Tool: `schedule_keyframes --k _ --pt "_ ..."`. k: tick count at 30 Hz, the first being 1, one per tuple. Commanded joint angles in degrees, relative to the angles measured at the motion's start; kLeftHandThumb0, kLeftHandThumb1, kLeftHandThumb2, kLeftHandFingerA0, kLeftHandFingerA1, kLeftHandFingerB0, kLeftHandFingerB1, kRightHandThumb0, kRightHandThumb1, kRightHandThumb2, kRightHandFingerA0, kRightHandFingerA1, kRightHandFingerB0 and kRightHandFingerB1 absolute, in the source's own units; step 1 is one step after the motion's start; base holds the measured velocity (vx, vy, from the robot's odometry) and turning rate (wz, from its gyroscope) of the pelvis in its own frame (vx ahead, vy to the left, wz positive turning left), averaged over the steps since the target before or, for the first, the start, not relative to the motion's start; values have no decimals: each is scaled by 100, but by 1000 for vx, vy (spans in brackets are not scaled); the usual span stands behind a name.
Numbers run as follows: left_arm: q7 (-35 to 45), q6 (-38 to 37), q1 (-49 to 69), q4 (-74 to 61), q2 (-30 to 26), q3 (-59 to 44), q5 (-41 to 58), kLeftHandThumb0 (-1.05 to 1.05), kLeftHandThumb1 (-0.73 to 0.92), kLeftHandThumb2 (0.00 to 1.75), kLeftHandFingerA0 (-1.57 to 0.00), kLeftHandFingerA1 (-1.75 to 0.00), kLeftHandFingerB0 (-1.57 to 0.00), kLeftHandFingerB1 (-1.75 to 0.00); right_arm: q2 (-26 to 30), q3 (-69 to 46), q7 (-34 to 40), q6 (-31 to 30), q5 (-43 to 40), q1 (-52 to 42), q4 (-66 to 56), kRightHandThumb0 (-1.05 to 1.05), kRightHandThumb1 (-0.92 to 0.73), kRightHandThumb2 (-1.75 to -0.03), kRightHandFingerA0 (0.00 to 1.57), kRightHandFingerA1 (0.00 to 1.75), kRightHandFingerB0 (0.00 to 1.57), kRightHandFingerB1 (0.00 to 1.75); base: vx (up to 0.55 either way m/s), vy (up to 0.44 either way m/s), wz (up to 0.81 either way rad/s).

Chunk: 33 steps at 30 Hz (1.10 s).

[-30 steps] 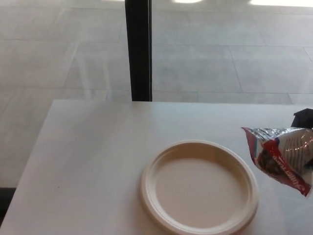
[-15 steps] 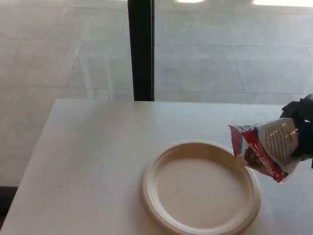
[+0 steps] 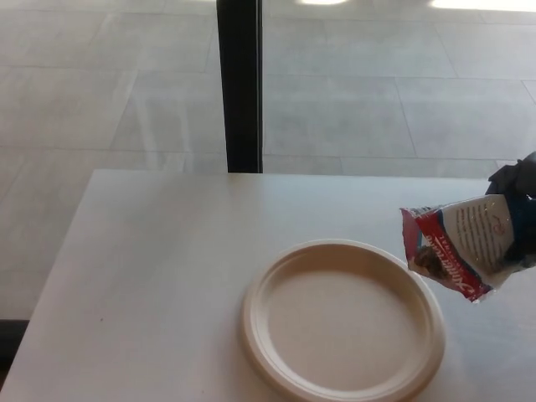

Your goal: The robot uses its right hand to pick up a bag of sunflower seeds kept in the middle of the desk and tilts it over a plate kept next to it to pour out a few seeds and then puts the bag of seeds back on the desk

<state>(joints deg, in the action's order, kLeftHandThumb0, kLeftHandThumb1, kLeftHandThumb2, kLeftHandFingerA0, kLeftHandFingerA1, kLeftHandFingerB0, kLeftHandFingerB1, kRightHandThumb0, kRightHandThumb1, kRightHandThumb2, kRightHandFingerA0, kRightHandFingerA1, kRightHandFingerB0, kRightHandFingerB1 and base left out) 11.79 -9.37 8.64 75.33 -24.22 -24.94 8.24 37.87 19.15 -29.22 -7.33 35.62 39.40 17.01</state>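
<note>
Red-white seed bag [image 3: 456, 249], one, clamped in right robot hand [image 3: 521, 209]; one cream plate [image 3: 342, 320] on desk [image 3: 151, 276]

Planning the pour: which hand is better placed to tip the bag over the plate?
Right. The right hand already holds the seed bag in the air by the plate's right rim. The left hand is not in view.

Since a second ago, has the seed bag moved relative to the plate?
Yes. The seed bag, held in the right hand, has risen and shifted left toward the plate; its end now hangs at the plate's right rim.
</note>
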Motion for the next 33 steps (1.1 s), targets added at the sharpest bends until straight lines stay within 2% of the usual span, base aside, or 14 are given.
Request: schedule_keyframes --k 1,10,11,12,15,18,19,20,21,23,26,30,32,33 --pt "6 75 22 17 -110 -12 43 -89 81 65 -47 -55 -40 -37 -19 -96 97 94 -8 9 -246 -27 -63 -77 86 171 76 121 0 0 0" --pt "4 49 63 15 -155 52 -37 -85 83 65 -47 -53 -40 -36 -116 -79 234 267 84 -81 -567 -26 -61 -78 87 175 77 114 0 0 0" --pt "9 47 45 24 -173 84 -64 -81 65 106 -39 -60 -30 -50 -124 -91 261 291 76 -90 -549 -24 -58 -84 86 175 75 129 0 0 0" --pt "16 69 30 31 -174 70 -37 -84 83 65 -45 -54 -39 -37 -128 -99 307 355 65 -93 -520 -24 -57 -88 87 175 75 142 0 0 0" --pt "0 141 9 37 -198 77 -22 -86 83 65 -44 -55 -39 -37 -128 -19 178 222 195 -32 -555 -25 -59 -88 85 175 79 83 0 0 0" --pt "22 163 5 37 -195 37 36 -85 81 64 -44 -57 -39 -37 -91 31 64 198 252 16 -573 -27 -61 -83 84 173 78 71 0 0 0" --pt "39 145 18 30 -195 36 39 -83 63 104 -40 -62 -32 -50 -63 76 32 231 301 57 -555 -27 -62 -81 85 172 77 67 0 0 0" --pt "54 57 47 20 -208 96 -27 -87 83 65 -44 -56 -38 -37 -64 128 -48 163 371 137 -542 -29 -65 -78 83 175 75 93 0 0 0" --pt "2 38 49 26 -211 140 -74 -84 64 107 -40 -61 -30 -49 -68 128 -29 176 373 148 -546 -30 -64 -82 87 175 73 126 0 0 0" --pt "-35 40 28 34 -222 159 -76 -88 83 67 -47 -56 -38 -36 -62 108 35 241 379 148 -531 -30 -63 -87 90 175 75 143 0 0 0" --pt "8 59 23 27 -246 172 -60 -87 83 65 -45 -54 -39 -35 -43 208 -99 129 575 252 -586 -34 -75 -78 80 157 67 84 0 0 0" --pt "6 131 -27 37 -251 113 15 -88 81 64 -49 -57 -41 -37 -33 292 -226 78 706 379 -611 -35 -75 -79 80 160 69 90 0 0 0" --pt "-47 99 -42 39 -266 179 -69 -89 83 65 -48 -58 -41 -38 -11 345 -333 87 800 465 -747 -35 -75 -77 71 109 68 71 0 0 0" --pt "-45 108 -53 45 -274 186 -78 -88 82 65 -49 -60 -41 -38 -27 360 -367 80 818 504 -783 -39 -76 -73 77 144 67 77 0 0 0"
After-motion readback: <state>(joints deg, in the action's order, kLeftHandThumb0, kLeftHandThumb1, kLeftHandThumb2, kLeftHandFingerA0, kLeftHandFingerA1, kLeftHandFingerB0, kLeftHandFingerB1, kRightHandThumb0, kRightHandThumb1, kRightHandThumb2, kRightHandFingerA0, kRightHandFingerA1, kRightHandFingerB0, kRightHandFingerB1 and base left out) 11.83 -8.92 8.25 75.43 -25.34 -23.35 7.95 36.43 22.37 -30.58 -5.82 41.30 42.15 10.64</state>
